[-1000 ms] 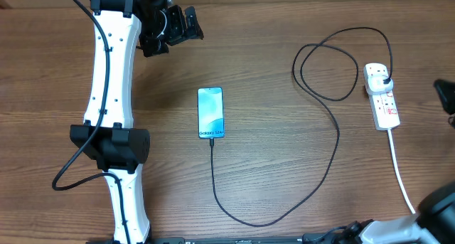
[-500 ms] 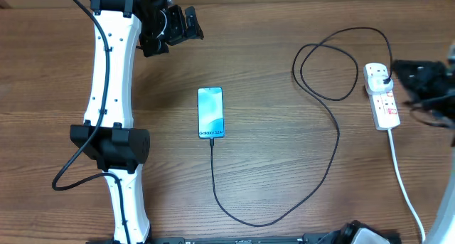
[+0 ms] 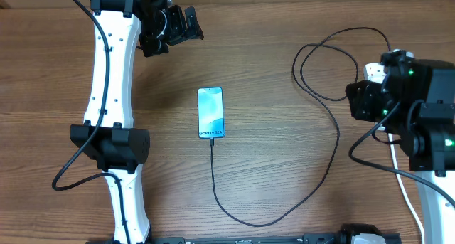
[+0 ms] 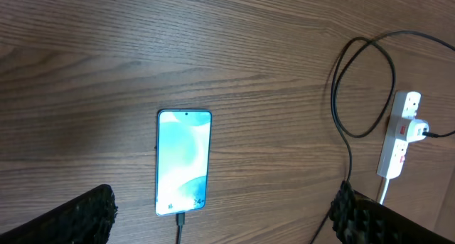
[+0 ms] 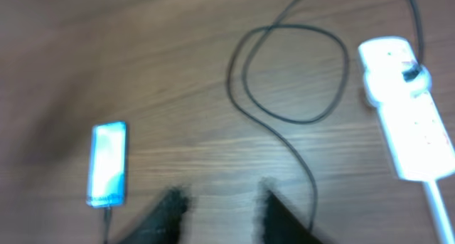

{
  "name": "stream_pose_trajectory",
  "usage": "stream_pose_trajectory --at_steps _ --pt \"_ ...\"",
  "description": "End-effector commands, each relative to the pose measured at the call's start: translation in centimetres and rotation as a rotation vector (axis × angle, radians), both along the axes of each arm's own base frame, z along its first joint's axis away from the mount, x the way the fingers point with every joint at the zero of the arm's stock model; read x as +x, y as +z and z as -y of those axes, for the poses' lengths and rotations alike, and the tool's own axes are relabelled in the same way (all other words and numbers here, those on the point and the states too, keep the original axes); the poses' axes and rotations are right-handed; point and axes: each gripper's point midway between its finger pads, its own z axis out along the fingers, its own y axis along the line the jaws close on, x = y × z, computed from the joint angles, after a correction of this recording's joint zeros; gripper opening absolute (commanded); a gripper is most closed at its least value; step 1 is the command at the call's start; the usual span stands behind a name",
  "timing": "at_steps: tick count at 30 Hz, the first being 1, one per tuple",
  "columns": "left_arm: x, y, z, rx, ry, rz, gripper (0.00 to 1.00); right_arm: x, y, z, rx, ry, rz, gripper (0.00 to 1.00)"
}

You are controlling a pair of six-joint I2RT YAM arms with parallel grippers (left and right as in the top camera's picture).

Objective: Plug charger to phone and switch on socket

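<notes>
The phone (image 3: 210, 113) lies flat mid-table with its blue screen lit; it also shows in the left wrist view (image 4: 183, 161) and the right wrist view (image 5: 109, 163). The black charger cable (image 3: 331, 155) is plugged into the phone's bottom end, runs in a wide curve and a loop, and reaches the white power strip (image 3: 371, 72). A white plug sits in that strip (image 4: 399, 134). My right gripper (image 3: 361, 100) hovers over the strip and hides most of it; its fingers (image 5: 220, 205) are apart and empty, and that view is blurred. My left gripper (image 3: 173, 27) is open and empty at the far left, well away from the phone.
The strip's thick white cord (image 3: 399, 174) runs toward the front right edge. The left arm's white links and black joint (image 3: 110, 144) stretch along the left side of the wooden table (image 3: 270, 52).
My right arm has swung in from the right edge and now sits over the power strip. The left arm, phone and cable have not moved.
</notes>
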Motion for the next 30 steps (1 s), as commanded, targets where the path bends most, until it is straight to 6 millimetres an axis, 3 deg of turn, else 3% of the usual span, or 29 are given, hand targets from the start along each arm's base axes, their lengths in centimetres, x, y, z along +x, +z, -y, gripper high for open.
stream_pose_trajectory --at_steps 1,2,3,7,30 --pt "-0.1 0.7 0.5 -0.016 0.001 0.012 1.0 -0.1 0.1 1.7 -0.095 -0.056 0.004 0.72" --pt "-0.1 0.7 0.5 -0.016 0.001 0.012 1.0 -0.2 -0.1 1.7 -0.093 -0.058 -0.005 0.94" --pt "-0.1 0.7 0.5 -0.016 0.001 0.012 1.0 -0.4 -0.2 1.6 -0.087 -0.058 -0.012 1.0" --pt "-0.1 0.7 0.5 -0.016 0.001 0.012 1.0 -1.2 -0.9 1.4 -0.079 -0.049 -0.058 1.0" --pt "-0.1 0.7 0.5 -0.016 0.001 0.011 1.0 -1.2 -0.9 1.4 -0.079 -0.049 -0.057 1.0"
